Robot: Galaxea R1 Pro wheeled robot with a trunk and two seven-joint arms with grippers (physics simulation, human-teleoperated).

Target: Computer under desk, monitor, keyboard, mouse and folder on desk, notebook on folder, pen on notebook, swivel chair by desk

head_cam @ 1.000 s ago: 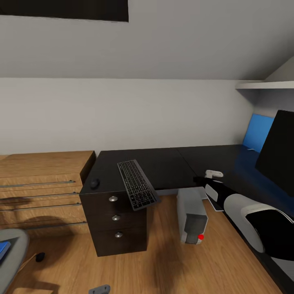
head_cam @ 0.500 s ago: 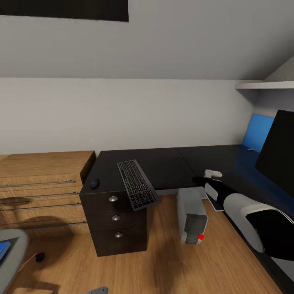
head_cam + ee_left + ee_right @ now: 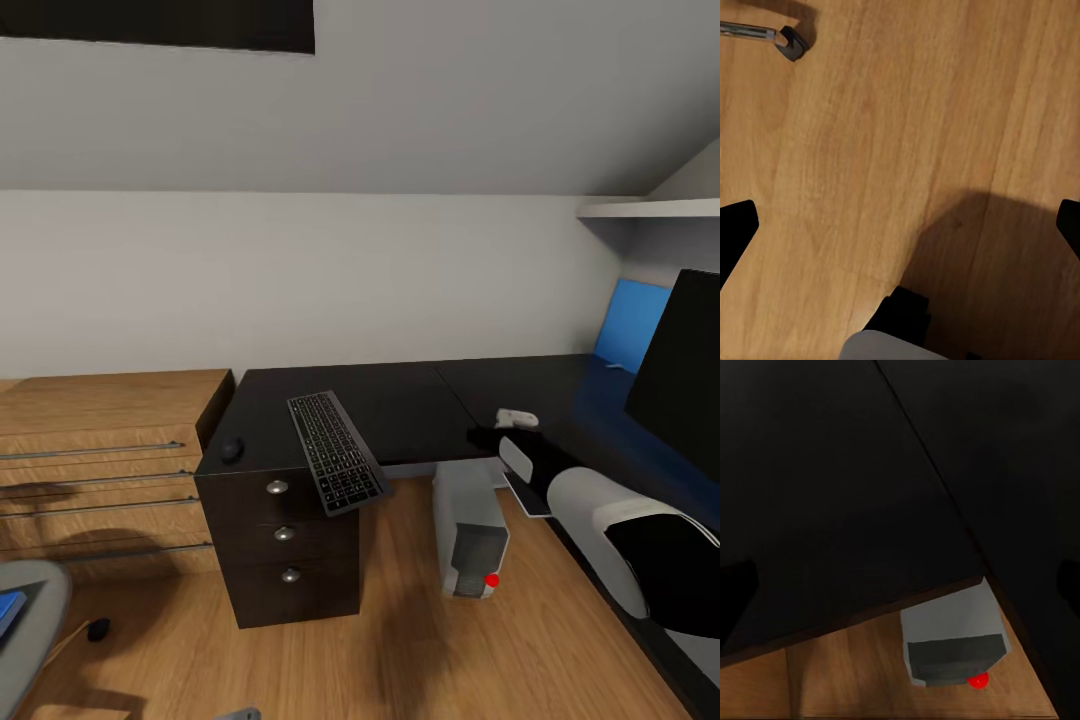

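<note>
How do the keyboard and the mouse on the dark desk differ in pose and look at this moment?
The keyboard is long, flat and grey-keyed, while the mouse is a small, rounded dark lump. The keyboard lies angled with its near end jutting past the desk edge above the drawers; the mouse sits wholly on the top, close to the front corner. Both rest on the desk's left section, apart from each other, with neither tool on them.
</note>
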